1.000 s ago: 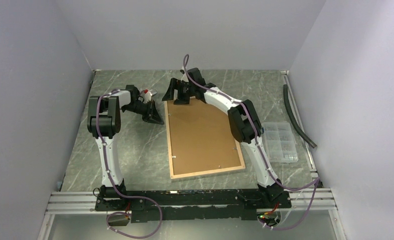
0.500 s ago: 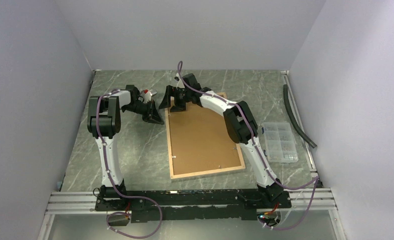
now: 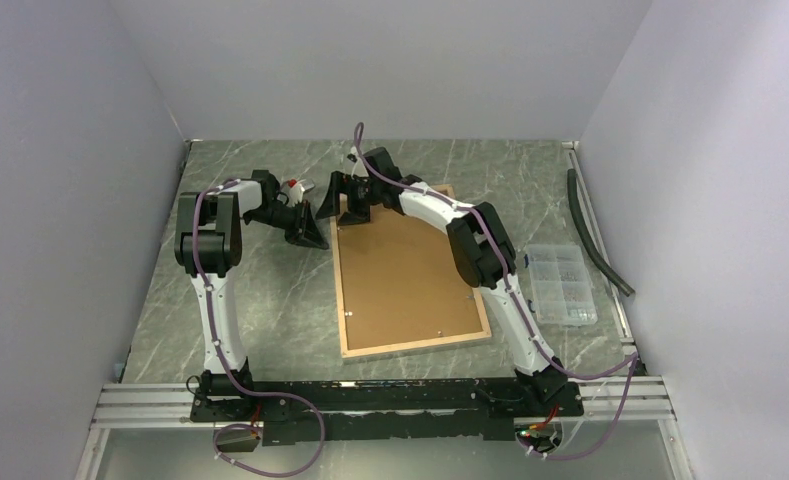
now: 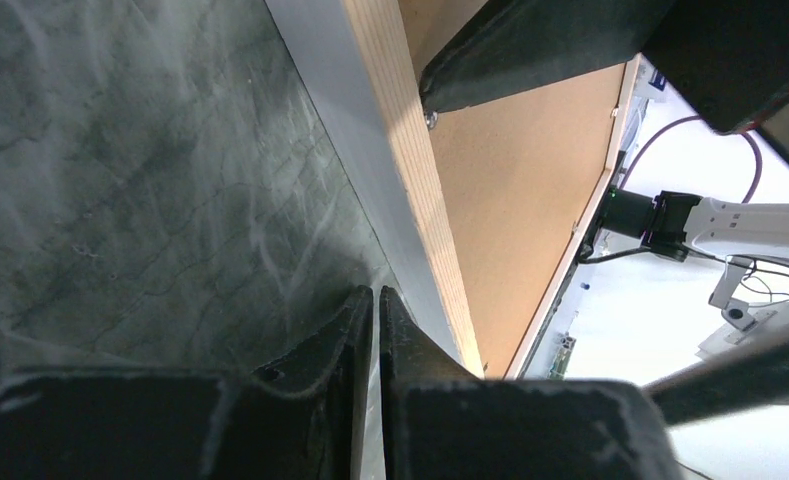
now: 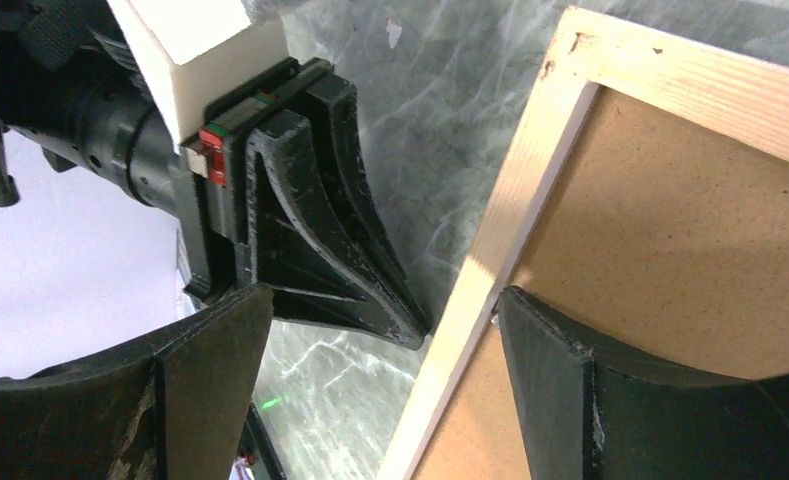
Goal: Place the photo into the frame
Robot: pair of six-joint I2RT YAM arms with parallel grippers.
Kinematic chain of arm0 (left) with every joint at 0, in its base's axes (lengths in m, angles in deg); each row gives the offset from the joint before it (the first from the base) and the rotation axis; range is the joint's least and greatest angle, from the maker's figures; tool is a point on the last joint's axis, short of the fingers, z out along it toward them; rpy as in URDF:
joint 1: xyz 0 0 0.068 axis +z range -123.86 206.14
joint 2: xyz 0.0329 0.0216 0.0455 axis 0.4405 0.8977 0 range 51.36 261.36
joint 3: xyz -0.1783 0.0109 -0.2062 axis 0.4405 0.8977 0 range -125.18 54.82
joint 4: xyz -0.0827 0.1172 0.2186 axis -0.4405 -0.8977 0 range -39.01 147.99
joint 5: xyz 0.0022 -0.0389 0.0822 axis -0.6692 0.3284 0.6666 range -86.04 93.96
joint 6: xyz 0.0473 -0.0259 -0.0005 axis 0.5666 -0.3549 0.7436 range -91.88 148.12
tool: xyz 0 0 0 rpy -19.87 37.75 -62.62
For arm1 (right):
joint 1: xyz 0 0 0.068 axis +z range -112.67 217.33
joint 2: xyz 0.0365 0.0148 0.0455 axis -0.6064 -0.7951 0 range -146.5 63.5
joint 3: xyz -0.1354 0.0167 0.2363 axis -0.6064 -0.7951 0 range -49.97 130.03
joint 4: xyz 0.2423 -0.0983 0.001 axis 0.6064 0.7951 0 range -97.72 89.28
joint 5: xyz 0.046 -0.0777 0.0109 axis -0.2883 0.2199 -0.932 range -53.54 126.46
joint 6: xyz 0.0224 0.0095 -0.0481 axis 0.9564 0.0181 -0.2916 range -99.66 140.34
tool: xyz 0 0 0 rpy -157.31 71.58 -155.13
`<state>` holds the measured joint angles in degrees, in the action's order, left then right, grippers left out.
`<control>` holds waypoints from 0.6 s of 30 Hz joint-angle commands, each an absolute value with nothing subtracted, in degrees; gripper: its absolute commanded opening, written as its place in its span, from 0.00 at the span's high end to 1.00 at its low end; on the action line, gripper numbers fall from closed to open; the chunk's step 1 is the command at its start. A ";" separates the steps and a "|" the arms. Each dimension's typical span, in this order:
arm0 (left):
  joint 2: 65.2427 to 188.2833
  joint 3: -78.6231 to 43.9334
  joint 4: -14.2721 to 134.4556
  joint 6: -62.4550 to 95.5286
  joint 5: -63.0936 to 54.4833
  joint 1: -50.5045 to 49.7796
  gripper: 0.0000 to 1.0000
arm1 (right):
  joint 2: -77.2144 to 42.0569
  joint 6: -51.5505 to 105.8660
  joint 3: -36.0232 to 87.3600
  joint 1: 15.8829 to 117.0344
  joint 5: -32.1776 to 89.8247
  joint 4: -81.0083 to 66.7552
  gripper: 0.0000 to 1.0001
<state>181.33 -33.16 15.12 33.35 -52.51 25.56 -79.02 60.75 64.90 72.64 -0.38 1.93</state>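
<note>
With right gripper (image 5: 385, 300) wide astride the frame (image 3: 339, 290) edge and left gripper (image 4: 375, 295) shut beside it, I risk clipping its tips.

We see the large, thin rectangular frame (image 5: 485, 270) as pale bare wood on its back, the grain plain to read, while its outer edge looks smooth and painted white. The plain brown backing board (image 5: 690, 240) set in it is matt and finely fibrous, like pressed board. The dark green table (image 4: 120, 180) carries a marble pattern with a soft sheen. The left gripper (image 4: 375, 300) and the right gripper (image 3: 345, 205) are matt black plastic, faintly ridged. The small compartment box (image 3: 560, 283) is clear, glossy plastic.
</note>
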 commanded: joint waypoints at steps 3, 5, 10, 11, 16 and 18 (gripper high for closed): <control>175.64 -32.45 11.81 36.39 -51.20 24.99 0.84 | -69.99 58.41 65.76 69.32 4.39 5.61 0.04; 173.81 -30.44 11.13 37.88 -50.09 24.58 0.80 | -63.07 57.11 59.02 66.89 9.30 5.15 0.00; 169.93 -25.30 10.67 42.72 -45.81 22.65 0.71 | -44.90 54.96 38.49 57.41 23.50 5.93 0.00; 169.09 -24.06 11.30 43.51 -44.41 22.28 0.70 | -42.95 54.87 35.51 55.04 26.12 6.40 0.00; 166.62 -19.13 14.35 46.39 -36.31 17.09 0.70 | -41.61 55.67 28.45 45.64 26.88 5.18 0.00; 165.83 -17.59 15.53 46.73 -34.31 15.16 0.71 | -44.08 55.22 29.54 44.74 26.45 6.24 0.00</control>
